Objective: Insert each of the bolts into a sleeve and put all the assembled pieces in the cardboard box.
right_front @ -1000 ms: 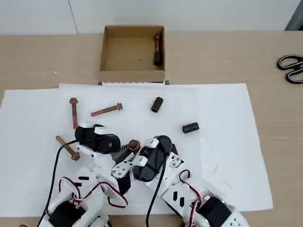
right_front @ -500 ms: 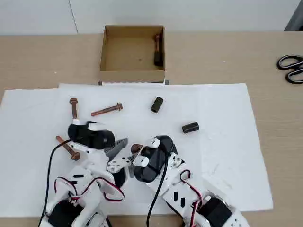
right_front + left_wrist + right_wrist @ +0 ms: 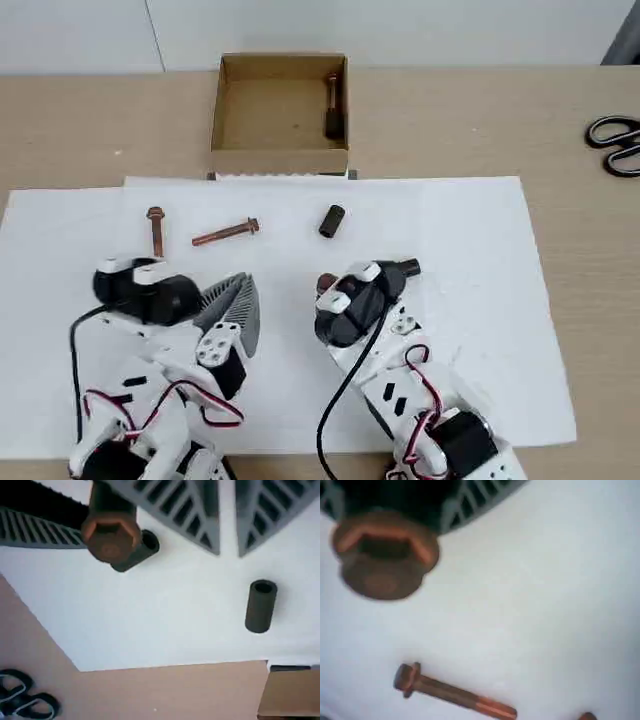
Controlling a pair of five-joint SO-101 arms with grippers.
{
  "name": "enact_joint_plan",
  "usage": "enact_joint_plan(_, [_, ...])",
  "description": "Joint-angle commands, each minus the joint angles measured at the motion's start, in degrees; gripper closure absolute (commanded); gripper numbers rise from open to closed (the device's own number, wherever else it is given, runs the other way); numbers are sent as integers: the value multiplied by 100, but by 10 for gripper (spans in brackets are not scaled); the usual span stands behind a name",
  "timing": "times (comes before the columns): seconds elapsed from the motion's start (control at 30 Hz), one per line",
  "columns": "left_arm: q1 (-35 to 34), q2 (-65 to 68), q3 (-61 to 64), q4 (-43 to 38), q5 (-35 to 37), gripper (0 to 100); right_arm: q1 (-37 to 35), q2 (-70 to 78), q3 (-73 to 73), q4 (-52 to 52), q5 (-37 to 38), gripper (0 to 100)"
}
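Right gripper [image 3: 328, 288] pinches a copper bolt [image 3: 110, 534] by the black sleeve around its shank above the white paper [image 3: 480, 330], beside another black sleeve [image 3: 405, 268], while the left gripper [image 3: 228, 542] hangs slightly spread and empty, the cardboard box [image 3: 280, 160] holding one assembled piece [image 3: 333, 108].

We see a light wooden table [image 3: 520, 120] under both the left gripper [image 3: 243, 285] and the right gripper [image 3: 328, 288], a white paper sheet [image 3: 480, 230] spread beneath them, and beyond them what may be a pale wall [image 3: 400, 30].
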Motion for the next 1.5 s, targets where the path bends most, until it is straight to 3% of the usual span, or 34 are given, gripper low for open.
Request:
enact_joint_plan(0.0, [-475, -53, 163, -62, -26, 994, 347, 13, -105, -268, -334, 996])
enact_joint_plan(0.17, [-1644, -53, 1147, -132, -35, 994, 1086, 804, -932, -813, -721, 996])
enact_joint_plan(0.43, [-1855, -53, 2211, -695, -1257, 994, 1534, 4840, -3552, -1596, -870, 996])
enact_joint_plan(0.57, [-1855, -53, 2730, -1459, -1389, 994, 1560, 6712, -4818, -1895, -264, 996])
enact_joint_plan(1.0, [-1820, -53, 2738, -1486, -1389, 994, 1534, 10879, -7930, -3292, 2690, 996])
enact_joint_plan(1.4, [-1811, -53, 2738, -1486, -1371, 994, 1516, 13174, -9354, -4699, 3648, 991])
enact_joint_plan(1.47, [-1811, -53, 2738, -1486, -1371, 994, 1446, 13323, -9495, -4725, 3648, 947])
